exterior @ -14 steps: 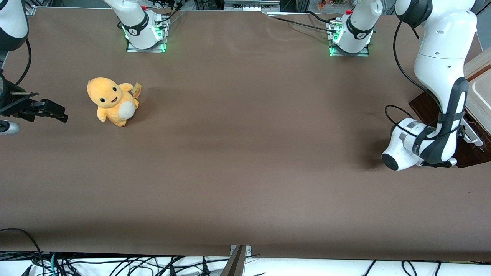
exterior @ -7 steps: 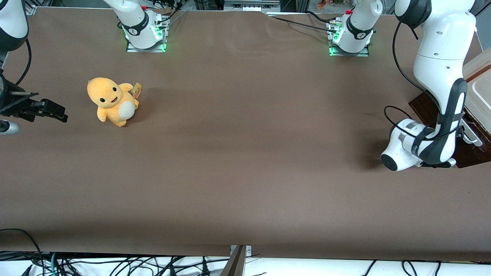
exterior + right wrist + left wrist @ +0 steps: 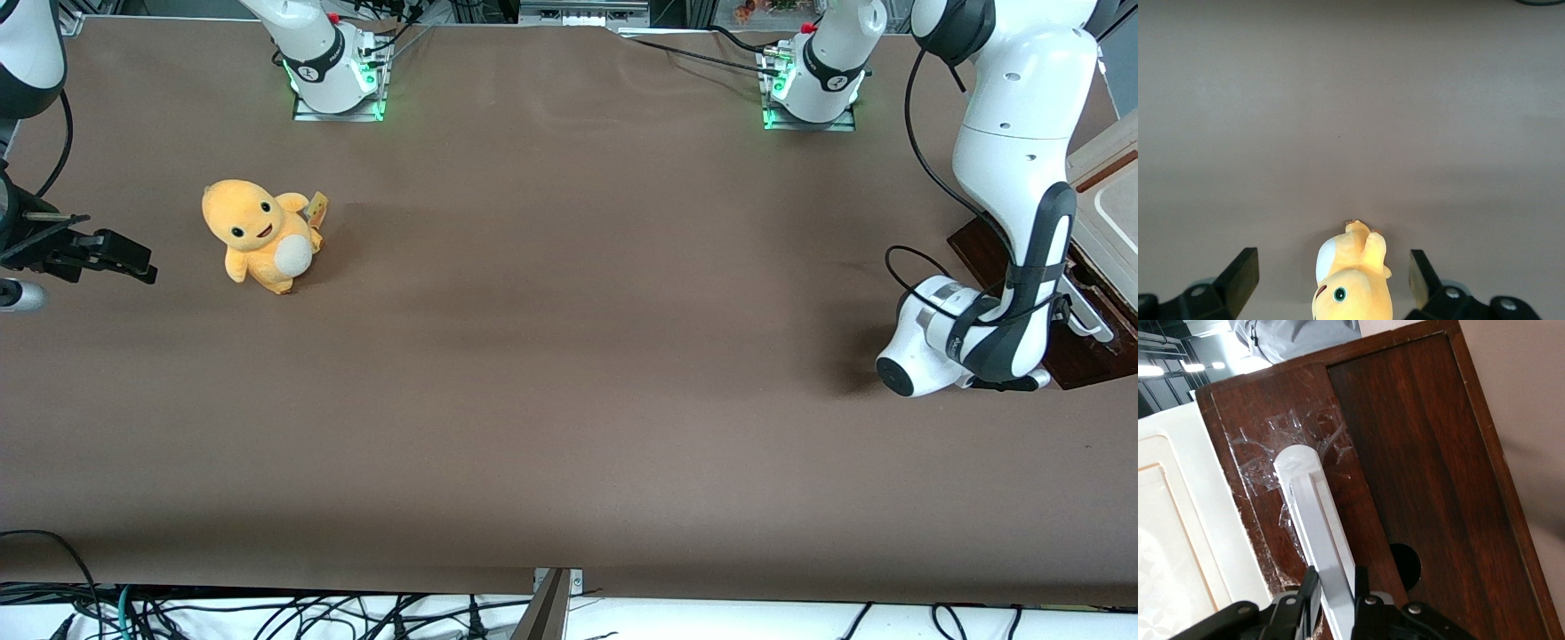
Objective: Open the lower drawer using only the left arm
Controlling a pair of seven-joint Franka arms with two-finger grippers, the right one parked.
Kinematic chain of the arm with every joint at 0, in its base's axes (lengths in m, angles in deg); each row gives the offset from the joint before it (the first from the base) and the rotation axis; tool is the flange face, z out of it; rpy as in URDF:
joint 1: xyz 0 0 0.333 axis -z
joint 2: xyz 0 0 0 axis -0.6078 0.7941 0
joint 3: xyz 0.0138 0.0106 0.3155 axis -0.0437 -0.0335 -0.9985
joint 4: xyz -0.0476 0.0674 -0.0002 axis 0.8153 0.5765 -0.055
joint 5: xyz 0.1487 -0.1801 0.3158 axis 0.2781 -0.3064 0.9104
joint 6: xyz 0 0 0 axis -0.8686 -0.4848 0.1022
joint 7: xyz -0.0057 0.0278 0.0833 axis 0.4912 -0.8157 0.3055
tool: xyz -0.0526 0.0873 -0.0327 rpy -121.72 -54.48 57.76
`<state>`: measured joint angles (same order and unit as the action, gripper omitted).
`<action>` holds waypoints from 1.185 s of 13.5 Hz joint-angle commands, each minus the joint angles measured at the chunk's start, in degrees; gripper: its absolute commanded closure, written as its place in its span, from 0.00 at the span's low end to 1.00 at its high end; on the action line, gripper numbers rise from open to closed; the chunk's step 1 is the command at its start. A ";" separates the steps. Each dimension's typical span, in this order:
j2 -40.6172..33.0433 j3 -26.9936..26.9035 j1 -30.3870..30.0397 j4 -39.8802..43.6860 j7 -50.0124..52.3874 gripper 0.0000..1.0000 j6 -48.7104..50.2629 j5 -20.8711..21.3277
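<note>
At the working arm's end of the table, front view, the left arm [image 3: 1005, 178] bends down over the lower drawer [image 3: 982, 249]. Wrist view: gripper [image 3: 1335, 587] closed on the white handle [image 3: 1315, 520] — pull straight, slowly, square to the drawer front.

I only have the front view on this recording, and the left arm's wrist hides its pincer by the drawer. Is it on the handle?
Observer: Yes. In the left wrist view the pincer is shut on the white bar handle, one finger on each side.
Operator: Where along the bar?
Observer: Away from its rounded end, which sticks out clear of the fingers.
Operator: Anything odd on the drawer front?
Observer: Wrinkled clear tape lies around the handle's end on the lower drawer.
</note>
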<state>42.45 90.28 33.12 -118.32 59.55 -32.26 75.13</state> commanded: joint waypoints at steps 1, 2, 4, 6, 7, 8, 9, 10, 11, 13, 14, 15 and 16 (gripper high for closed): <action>1.32 0.46 1.58 2.90 -2.89 0.85 0.80 0.52; 1.24 0.46 1.76 2.90 -2.81 0.85 0.89 0.43; 1.23 0.54 1.94 2.99 -2.81 0.85 1.94 0.34; 1.23 0.54 2.73 2.99 -2.89 0.85 2.21 0.34; 1.23 0.54 2.73 2.99 -2.89 0.85 2.21 0.25; 1.23 0.54 2.82 2.99 -2.89 0.85 2.21 0.25; 1.23 0.54 2.99 2.99 -2.89 0.85 2.21 0.25; 1.23 0.54 3.17 3.07 -2.89 0.85 2.21 0.25; 1.23 0.54 3.43 3.07 -2.89 0.85 2.30 0.25; 1.23 0.54 3.79 3.16 -2.89 0.84 2.30 -1.06; 1.23 0.54 4.22 3.95 -2.89 0.84 2.30 -1.24; 1.23 0.54 4.49 4.04 -2.89 0.84 2.30 -1.68; 1.23 0.54 4.93 4.13 -2.89 0.84 2.30 -2.38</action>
<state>42.95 90.91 36.32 -116.69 59.50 -31.28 74.01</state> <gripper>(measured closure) 0.753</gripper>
